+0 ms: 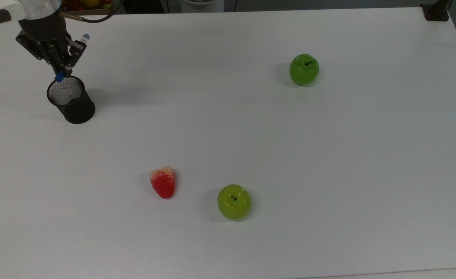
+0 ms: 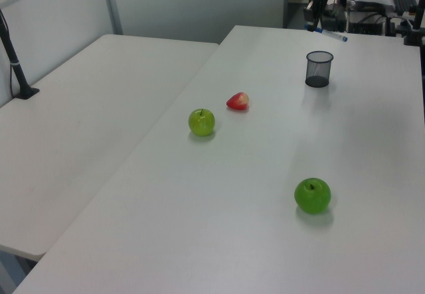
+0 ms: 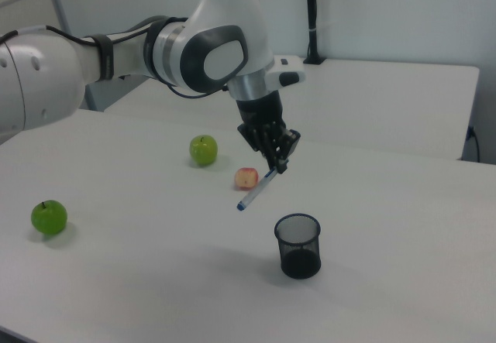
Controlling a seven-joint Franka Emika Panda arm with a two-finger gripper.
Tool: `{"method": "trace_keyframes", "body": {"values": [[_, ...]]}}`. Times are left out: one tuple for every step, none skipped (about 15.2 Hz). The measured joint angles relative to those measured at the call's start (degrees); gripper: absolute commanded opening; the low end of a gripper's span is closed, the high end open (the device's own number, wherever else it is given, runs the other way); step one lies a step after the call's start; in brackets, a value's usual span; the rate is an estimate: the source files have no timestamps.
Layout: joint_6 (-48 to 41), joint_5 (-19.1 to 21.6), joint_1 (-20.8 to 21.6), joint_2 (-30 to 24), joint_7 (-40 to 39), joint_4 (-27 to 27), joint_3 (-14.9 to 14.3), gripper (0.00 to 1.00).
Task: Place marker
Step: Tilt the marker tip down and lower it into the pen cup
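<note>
While my claw [image 3: 279,159] grips the tilted marker [image 3: 256,190] above the mesh cup [image 3: 298,246], lowering it in and releasing remain.

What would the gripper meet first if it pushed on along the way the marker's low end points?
Probably bare table short of the mesh cup: in the right view the marker, held in the gripper, slants down toward the right view's left, beside the cup. Depth is uncertain.

Big white arm reaching over the white table [image 3: 403,227], gripper [image 3: 277,159] clamped on a slanted marker [image 3: 256,191], blue end lowest, hanging above and to the right view's left of a black mesh cup [image 3: 298,246], two green apples and a red fruit beyond.
</note>
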Motion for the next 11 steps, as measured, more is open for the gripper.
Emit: {"method": "trace_keyframes", "body": {"values": [[1.6,0.0,-0.2,0.1,0.0,0.0,0.0,0.1],[3.6,0.0,-0.5,0.1,0.0,-0.1,0.0,0.1],[6.3,0.0,-1.0,0.3,0.0,-0.2,0.0,0.1],[8.4,0.0,-1.3,0.4,0.0,-0.5,0.0,0.1],[10.4,0.0,-1.7,0.5,0.0,-0.9,0.0,0.11],[12.4,0.0,-2.0,0.6,0.0,-1.5,0.0,0.11],[14.4,0.0,-2.3,0.7,0.0,-2.3,0.0,0.11],[16.8,0.0,-2.5,0.9,0.0,-3.3,0.0,0.11],[19.0,0.0,-2.6,1.0,0.0,-4.2,0.0,0.11],[20.9,0.0,-2.9,1.1,0.0,-5.2,0.0,0.11],[22.5,0.0,-3.1,1.2,0.0,-6.2,0.0,0.11]]}}
